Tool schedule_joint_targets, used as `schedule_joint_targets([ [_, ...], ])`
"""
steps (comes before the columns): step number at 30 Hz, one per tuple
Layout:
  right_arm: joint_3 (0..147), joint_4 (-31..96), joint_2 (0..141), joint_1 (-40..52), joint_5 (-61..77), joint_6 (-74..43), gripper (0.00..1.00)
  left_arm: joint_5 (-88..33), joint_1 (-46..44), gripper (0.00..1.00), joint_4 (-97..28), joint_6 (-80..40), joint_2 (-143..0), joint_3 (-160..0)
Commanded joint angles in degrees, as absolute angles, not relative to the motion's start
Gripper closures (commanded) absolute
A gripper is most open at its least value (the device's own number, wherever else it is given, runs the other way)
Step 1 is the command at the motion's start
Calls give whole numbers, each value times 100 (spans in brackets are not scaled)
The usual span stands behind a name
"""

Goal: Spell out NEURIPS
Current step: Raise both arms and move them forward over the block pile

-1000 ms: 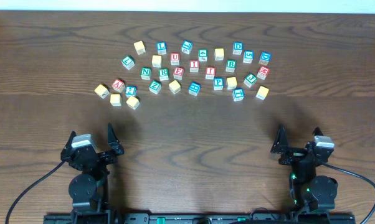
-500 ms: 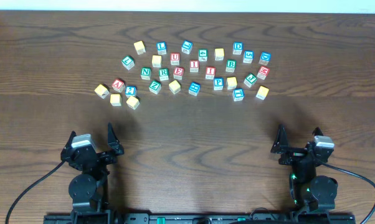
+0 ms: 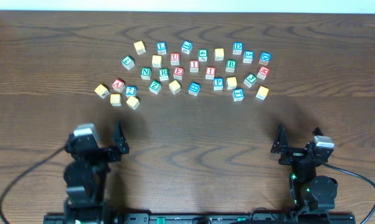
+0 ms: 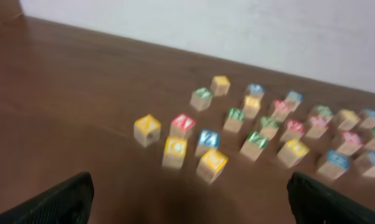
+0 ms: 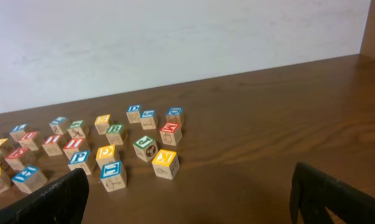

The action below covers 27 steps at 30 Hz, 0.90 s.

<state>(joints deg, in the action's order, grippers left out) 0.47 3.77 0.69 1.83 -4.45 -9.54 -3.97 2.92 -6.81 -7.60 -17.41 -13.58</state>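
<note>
A dark brown wooden table (image 3: 44,56) has a bunch of small wooden letter cubes lying near its 12 o'clock side.

The small wooden cube with a green N (image 3: 146,73) sits in the left part of the bunch. Just beside it at 3 o'clock is the small wooden cube with a green R (image 3: 164,73). Next at 3 o'clock again is the small wooden cube with a red E (image 3: 179,73). The small wooden cube with a red U (image 3: 175,58) is at 12 o'clock from the E. The small wooden cube with a red I (image 3: 194,65) is at 2 o'clock from the E. The small wooden cube with a blue P (image 3: 218,82) is at 4 o'clock from the I. A small wooden cube with a yellow letter on top (image 3: 174,86) sits at 6 o'clock from the E.

A small wooden cube with a red A (image 3: 118,84) lies at the left end of the bunch.

The black left gripper (image 4: 189,180) is at 7 o'clock on the table. Its jaws are wide apart with nothing in them. The black right gripper (image 3: 298,140) is at 5 o'clock, jaws wide apart too, holding nothing. Both are well apart from the cubes, which lie at 1 o'clock from the left one and at 10 o'clock from the right one. The left wrist view is blurry, so no letters can be read there.
</note>
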Motion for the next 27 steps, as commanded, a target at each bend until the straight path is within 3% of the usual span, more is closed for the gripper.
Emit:
schedule_joint_targets([
  [1, 32, 388, 34, 150, -432, -871, 1, -749, 320, 2, -921, -843, -2674, -2523],
  [17, 32, 56, 34, 150, -572, -871, 1, -1286, 320, 2, -4331, -410, -6440, -7382],
  [27, 139, -215, 34, 150, -255, -867, 1, -1282, 320, 3, -4534, -403, -6923, -7977],
])
